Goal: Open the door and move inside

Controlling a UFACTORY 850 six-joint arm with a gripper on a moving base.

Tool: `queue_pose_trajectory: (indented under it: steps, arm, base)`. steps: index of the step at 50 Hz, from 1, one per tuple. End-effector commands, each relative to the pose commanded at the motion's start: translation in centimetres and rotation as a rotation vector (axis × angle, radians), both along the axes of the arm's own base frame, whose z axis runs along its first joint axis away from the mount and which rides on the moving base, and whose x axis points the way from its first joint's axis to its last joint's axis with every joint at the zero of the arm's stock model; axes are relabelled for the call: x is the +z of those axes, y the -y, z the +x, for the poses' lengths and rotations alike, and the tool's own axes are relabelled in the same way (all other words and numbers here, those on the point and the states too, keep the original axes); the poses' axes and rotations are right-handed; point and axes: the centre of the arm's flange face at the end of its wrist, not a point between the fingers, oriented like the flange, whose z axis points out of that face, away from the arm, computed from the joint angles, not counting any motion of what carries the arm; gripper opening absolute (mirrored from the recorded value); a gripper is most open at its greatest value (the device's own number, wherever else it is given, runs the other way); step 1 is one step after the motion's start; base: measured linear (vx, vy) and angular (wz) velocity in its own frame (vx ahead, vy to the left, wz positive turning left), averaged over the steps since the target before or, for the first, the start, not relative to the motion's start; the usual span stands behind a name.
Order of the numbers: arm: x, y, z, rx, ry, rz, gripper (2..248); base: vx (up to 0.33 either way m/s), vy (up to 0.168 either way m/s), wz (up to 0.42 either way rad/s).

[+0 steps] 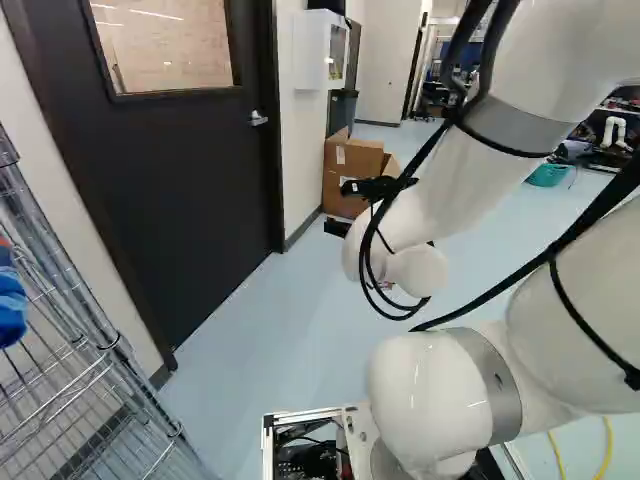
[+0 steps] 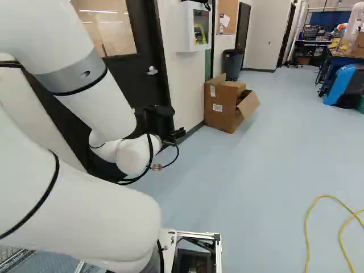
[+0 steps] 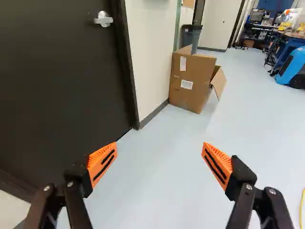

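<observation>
Wrist view: flat, dark door [image 3: 57, 81] with shiny lever handle [image 3: 104, 19].

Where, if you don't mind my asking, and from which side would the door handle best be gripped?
Probably by its lever, coming square to the door from this side, the gripper's fingers above and below: the lever stands out and lies roughly level.

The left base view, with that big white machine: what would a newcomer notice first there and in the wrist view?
Probably the bulky white arm, looming at the right of the left base view. Next comes the dark, shut door at that view's left. In the wrist view, the spread gripper shows bright orange pads above pale floor.
</observation>
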Motion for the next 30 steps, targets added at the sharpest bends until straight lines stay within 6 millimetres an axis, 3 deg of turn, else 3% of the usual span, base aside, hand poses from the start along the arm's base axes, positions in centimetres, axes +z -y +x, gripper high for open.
queue_pose_trajectory:
  steps: [30]
  arm:
    - [0.0,0.0,0.0,0.0,0.0,0.0,247]
  base:
    - [0.138,-0.008,-0.003]
